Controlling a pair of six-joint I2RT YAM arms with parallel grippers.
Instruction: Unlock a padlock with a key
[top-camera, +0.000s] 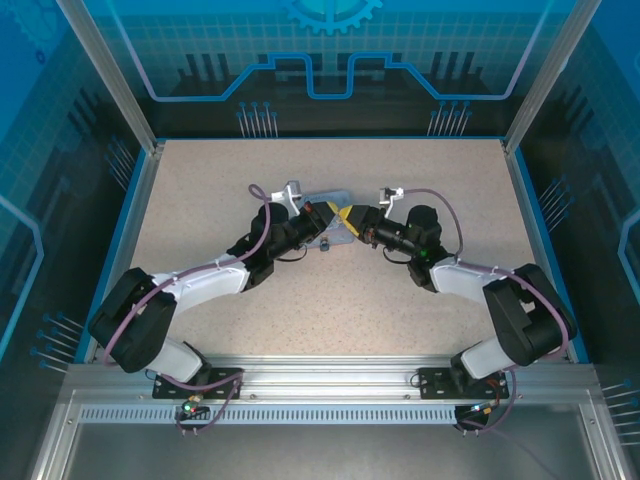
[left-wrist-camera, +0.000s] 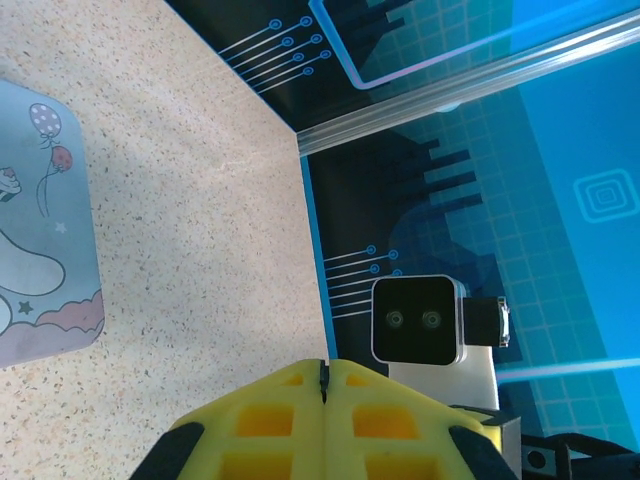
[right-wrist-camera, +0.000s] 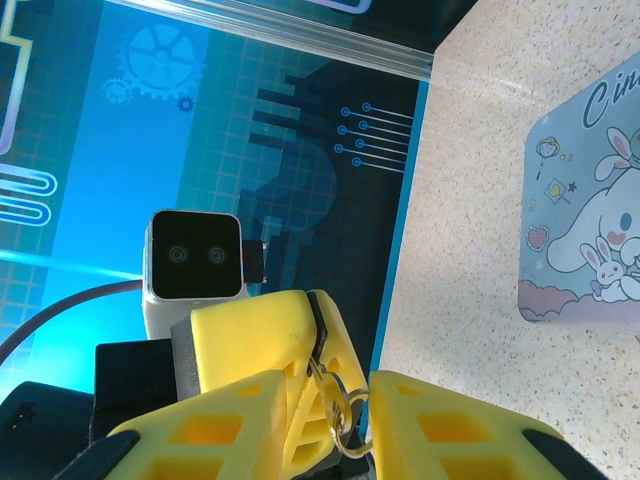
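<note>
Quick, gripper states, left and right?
Left gripper: shut, pinching a metal key ring.
Right gripper: open, fingers either side of that ring.

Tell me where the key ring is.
The key ring hangs low at centre of the right wrist view, pinched by the shut left gripper, between the fingers of the right gripper.
</note>
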